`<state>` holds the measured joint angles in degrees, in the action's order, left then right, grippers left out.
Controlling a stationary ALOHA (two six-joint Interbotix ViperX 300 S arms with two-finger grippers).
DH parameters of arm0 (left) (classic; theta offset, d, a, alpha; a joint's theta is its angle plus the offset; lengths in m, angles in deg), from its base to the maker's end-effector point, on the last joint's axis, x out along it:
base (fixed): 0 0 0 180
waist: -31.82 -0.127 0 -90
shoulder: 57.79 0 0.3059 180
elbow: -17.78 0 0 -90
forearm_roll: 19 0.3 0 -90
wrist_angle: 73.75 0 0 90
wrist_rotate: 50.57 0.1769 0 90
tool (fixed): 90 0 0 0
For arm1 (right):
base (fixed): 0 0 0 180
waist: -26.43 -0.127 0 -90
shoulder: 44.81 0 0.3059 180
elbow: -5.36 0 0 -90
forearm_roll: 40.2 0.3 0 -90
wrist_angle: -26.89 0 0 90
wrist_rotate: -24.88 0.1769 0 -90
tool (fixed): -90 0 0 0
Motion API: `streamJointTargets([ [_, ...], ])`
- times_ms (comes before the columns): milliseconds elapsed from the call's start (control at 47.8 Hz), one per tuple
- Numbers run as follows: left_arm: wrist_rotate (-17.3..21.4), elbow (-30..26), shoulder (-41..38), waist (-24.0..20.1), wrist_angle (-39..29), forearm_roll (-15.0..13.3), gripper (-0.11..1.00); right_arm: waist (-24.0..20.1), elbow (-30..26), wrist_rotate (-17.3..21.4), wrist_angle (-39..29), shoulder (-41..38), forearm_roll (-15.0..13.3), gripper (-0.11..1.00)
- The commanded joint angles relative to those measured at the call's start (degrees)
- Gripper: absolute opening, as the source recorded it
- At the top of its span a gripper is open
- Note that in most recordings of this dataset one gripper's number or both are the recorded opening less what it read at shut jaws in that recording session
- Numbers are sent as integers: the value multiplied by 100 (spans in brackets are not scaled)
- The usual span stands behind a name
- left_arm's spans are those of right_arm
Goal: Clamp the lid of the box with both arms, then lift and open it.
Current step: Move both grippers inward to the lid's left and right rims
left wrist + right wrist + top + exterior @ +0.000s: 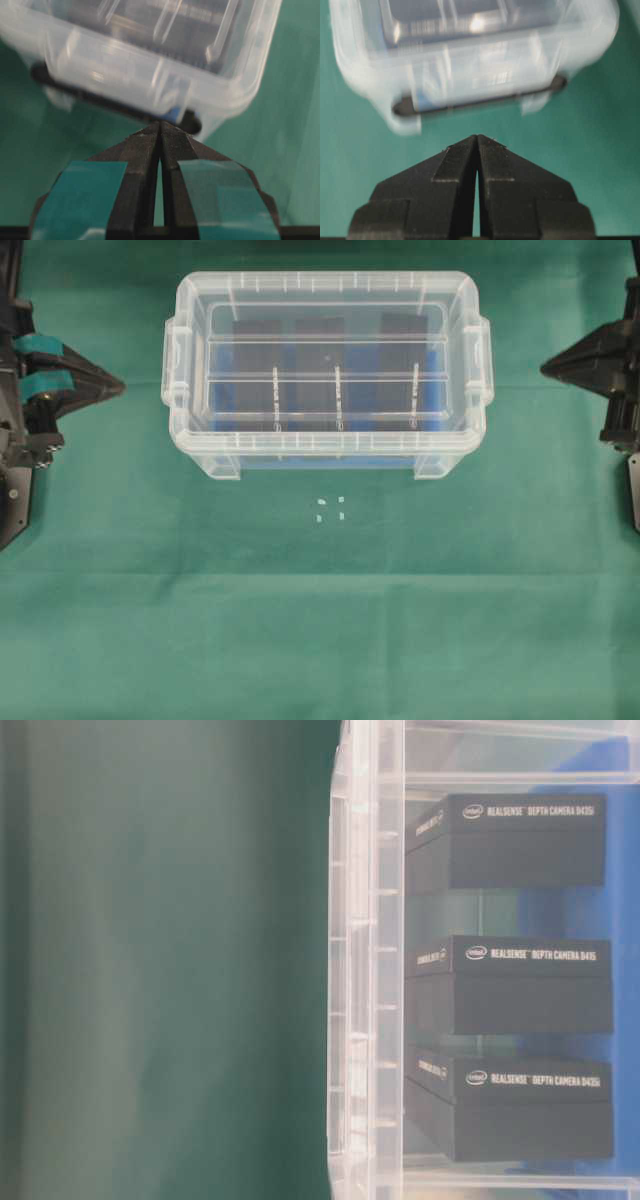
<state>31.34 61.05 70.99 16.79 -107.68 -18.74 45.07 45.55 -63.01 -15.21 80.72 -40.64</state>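
Closed black fingers fill the bottom of both wrist views: the left gripper and the right gripper each have their tips pressed together, holding nothing, and each points at an end of the box, which sits between them with open green worktop on either side. The lid is still seated on the tub. If the fingers stay together on approach they will likely shove the box sideways; an uneven clamp could tilt the lid or drag the box up with it.
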Motion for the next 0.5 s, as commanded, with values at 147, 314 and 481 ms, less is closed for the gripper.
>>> streamJointTargets([
  [147,-35,-835,-624,-18,-1380,35,2,18,-659,18,-1450,-527,-62,0],
  [314,-35,-1143,-1116,18,-2224,44,2,18,-791,9,-1951,-800,-79,0],
  [481,-44,-1292,-1371,88,-2575,44,2,18,-817,9,-2109,-1020,-88,0],
])
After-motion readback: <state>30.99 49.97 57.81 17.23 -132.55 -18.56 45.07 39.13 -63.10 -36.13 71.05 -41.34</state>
